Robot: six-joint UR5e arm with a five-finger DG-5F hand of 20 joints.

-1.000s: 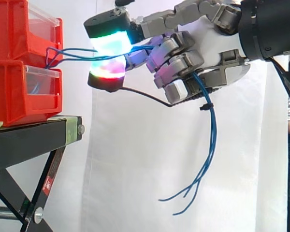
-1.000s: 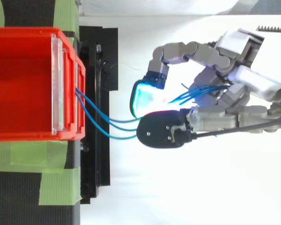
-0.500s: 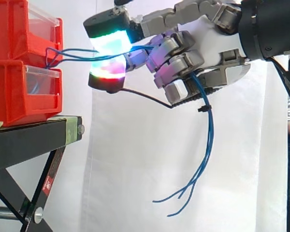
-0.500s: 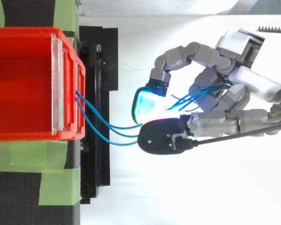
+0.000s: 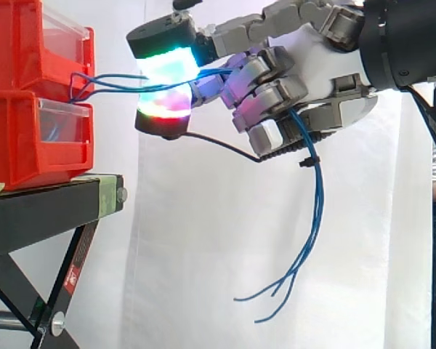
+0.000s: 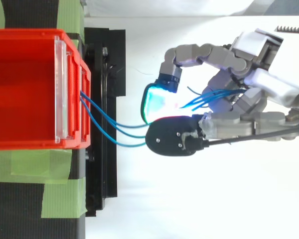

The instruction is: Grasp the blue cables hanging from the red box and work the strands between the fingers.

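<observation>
Blue cables [image 5: 109,80] run from the front of the lower red box rightward into my hand [image 5: 327,109]. The strands [image 6: 114,132] pass between two glowing fingertips [image 5: 163,87] that pinch them. Behind the pinch they thread through the curled fingers and hang down below the palm as loose ends [image 5: 305,240]. From above, the strands fan out from the red box [image 6: 35,89] toward the hand [image 6: 239,104], whose pads glow cyan and red at the pinch. The hand floats in the air to the right of the boxes, clear of the stand.
Two red bins are stacked on a black stand [image 5: 51,211] with green tape strips [image 6: 60,189] on its top. The lower red bin [image 5: 36,142] holds some blue cable behind its clear front. A white curtain hangs behind everything.
The upper finger flexed in and back out, and the pinching pads shifted slightly with the strands. The hanging ends swung a little. The hand keeps its hold on the cables.
</observation>
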